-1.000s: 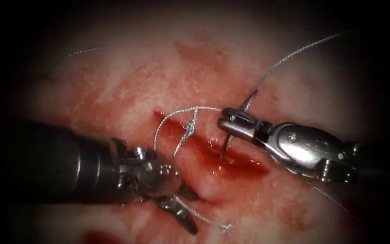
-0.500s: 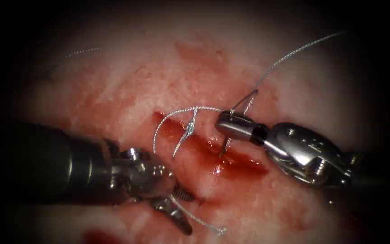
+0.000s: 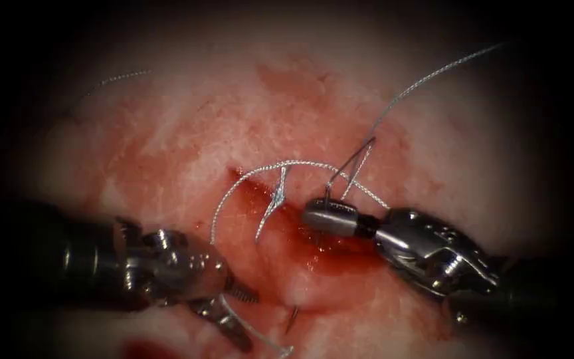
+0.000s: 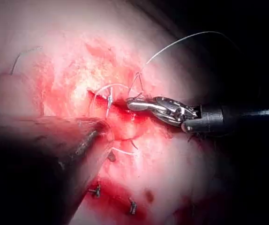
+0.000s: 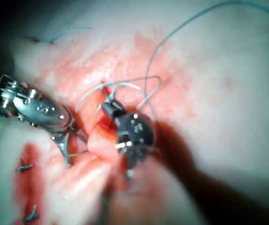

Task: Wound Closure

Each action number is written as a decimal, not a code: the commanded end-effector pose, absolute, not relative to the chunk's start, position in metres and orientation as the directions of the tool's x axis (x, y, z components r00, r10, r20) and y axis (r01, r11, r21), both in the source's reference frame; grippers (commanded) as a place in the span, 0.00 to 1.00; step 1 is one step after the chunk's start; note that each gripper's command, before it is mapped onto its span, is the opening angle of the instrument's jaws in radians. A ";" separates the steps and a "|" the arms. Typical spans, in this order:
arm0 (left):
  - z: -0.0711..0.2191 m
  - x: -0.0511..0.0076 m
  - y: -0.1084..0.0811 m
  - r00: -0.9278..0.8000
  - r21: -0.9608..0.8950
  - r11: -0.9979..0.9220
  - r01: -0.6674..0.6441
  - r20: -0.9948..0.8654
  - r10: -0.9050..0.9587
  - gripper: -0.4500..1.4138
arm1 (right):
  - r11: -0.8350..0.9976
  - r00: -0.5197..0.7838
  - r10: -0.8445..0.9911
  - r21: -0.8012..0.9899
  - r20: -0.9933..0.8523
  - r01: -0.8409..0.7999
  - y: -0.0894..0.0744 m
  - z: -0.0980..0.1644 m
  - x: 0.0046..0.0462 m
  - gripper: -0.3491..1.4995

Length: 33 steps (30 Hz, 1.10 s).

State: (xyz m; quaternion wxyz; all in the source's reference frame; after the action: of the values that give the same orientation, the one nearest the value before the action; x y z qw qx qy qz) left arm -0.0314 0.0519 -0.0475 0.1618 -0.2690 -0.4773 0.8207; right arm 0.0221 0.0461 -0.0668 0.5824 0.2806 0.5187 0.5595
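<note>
Two tools sit at the cut point(image 3: 313, 229), one on each side, and the needle point(image 3: 340, 169) runs between them under the tissue point(image 3: 187, 126). My right tool point(image 3: 313, 216) is clamped on the needle near its thread end, just at the right lip of the cut; over the last second I have rolled and lowered that wrist, so the needle has gone in deeper. The tip point(image 3: 291, 318) now stands out of the tissue on the left side of the cut, where it was barely showing before. My left tool point(image 3: 234, 309) lies close to that tip, a little to its left, jaws parted with the thread point(image 3: 287, 163) tail crossing between them; I judge it holds nothing firmly, though I cannot be sure. It has drifted lower and leftward.

The needle's curve runs from the right tool, down through the cut, to the exit point. The left tool is the nearer one to the tip. The thread loops over an earlier stitch point(image 3: 274, 199) and trails off to the upper right. Red fluid point(image 3: 340, 256) pools in the cut.
</note>
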 end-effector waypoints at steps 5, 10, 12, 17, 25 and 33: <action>-0.047 -0.0310 0.052 -0.804 -0.875 -0.484 0.003 -0.290 0.519 0.53 | 0.124 -0.180 0.965 0.934 -0.193 -0.334 0.044 -0.067 0.0232 0.00; -0.048 -0.0304 0.052 -0.799 -0.868 -0.497 0.014 -0.308 0.517 0.53 | 0.055 -0.167 0.979 0.944 -0.114 -0.324 0.043 -0.067 0.0237 0.00; -0.049 -0.0303 0.052 -0.791 -0.850 -0.525 0.042 -0.349 0.502 0.54 | 0.032 -0.169 0.982 0.949 -0.089 -0.315 0.043 -0.067 0.0236 0.00; -0.051 -0.0303 0.053 -0.763 -0.797 -0.594 0.112 -0.452 0.462 0.56 | 0.150 -0.205 0.952 0.929 -0.228 -0.338 0.046 -0.067 0.0227 0.73; -0.057 -0.0249 0.053 -0.661 -0.730 -0.628 0.272 -0.615 0.429 0.61 | 0.389 -0.125 0.864 0.805 -0.487 -0.448 0.049 -0.067 0.0186 0.90; -0.061 -0.0199 0.053 -0.635 -0.739 -0.586 0.333 -0.635 0.440 0.64 | 0.402 -0.108 0.861 0.795 -0.498 -0.454 0.049 -0.067 0.0187 0.92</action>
State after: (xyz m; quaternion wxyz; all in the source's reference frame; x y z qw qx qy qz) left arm -0.0186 0.0536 -0.0620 0.0342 -0.4258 -0.4546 0.7816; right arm 0.0181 0.0492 -0.0679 0.6410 0.1880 0.5388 0.5133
